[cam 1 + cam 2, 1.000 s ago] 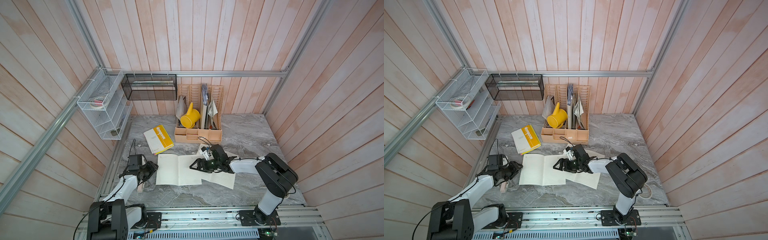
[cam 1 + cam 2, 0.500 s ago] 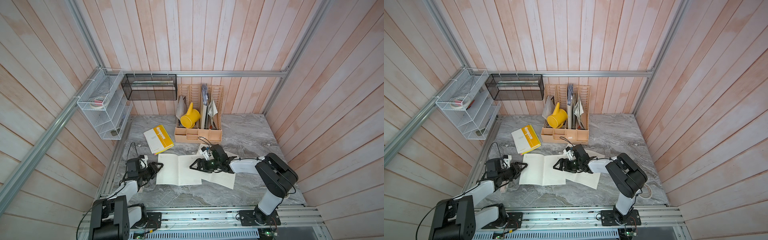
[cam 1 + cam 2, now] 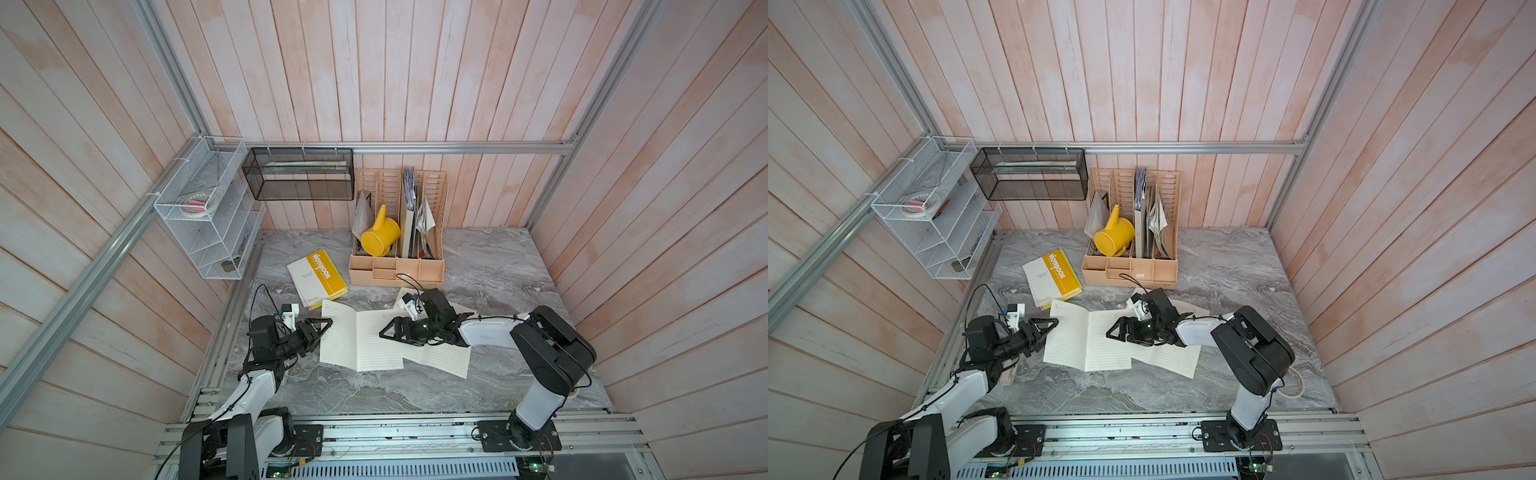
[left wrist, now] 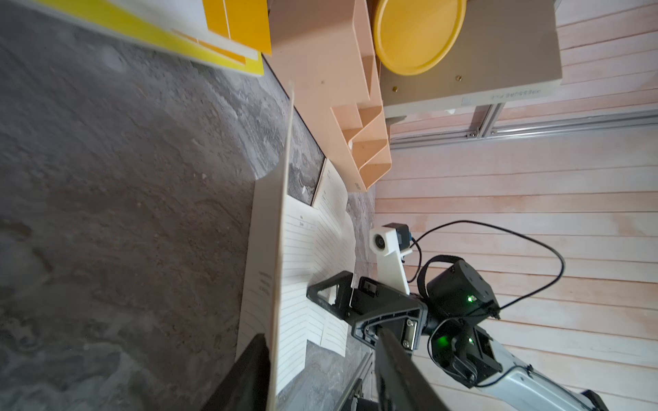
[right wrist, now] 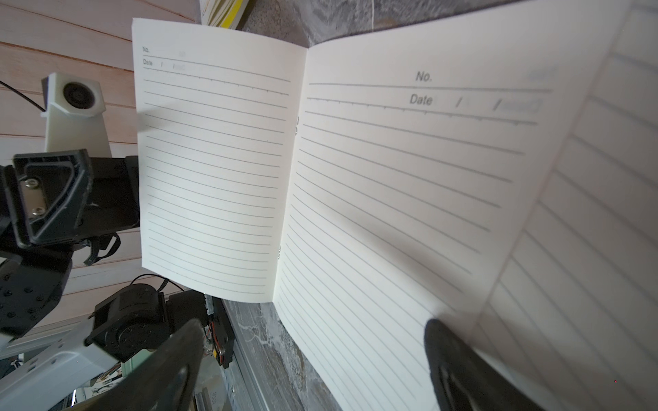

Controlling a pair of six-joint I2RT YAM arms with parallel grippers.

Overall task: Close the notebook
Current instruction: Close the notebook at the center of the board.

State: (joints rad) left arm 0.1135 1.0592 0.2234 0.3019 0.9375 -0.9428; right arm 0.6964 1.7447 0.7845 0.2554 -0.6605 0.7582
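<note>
Notebook (image 3: pixel 359 340) lies open; left claw (image 3: pixel 323 326) spread around its raised page edge, right claw (image 3: pixel 388 330) spread, touching the other page.

Printed "NOTEBOOK" on the yellow cover (image 3: pixel 322 272) — "No." and "Date / /" heading lined pages of the open notebook (image 5: pixel 391 178).

On the table (image 3: pixel 478 266), the open notebook (image 3: pixel 359 340) lies front of centre, overlapping a lined sheet (image 3: pixel 440 359) at its 4 o'clock; a closed notebook (image 3: pixel 318 279) sits at 11 o'clock, a file organiser (image 3: pixel 397 270) holding a jug (image 3: pixel 379 239) at 1 o'clock, the left gripper (image 3: pixel 324 326) at 9 o'clock, the right gripper (image 3: pixel 386 332) over its 3 o'clock page
</note>
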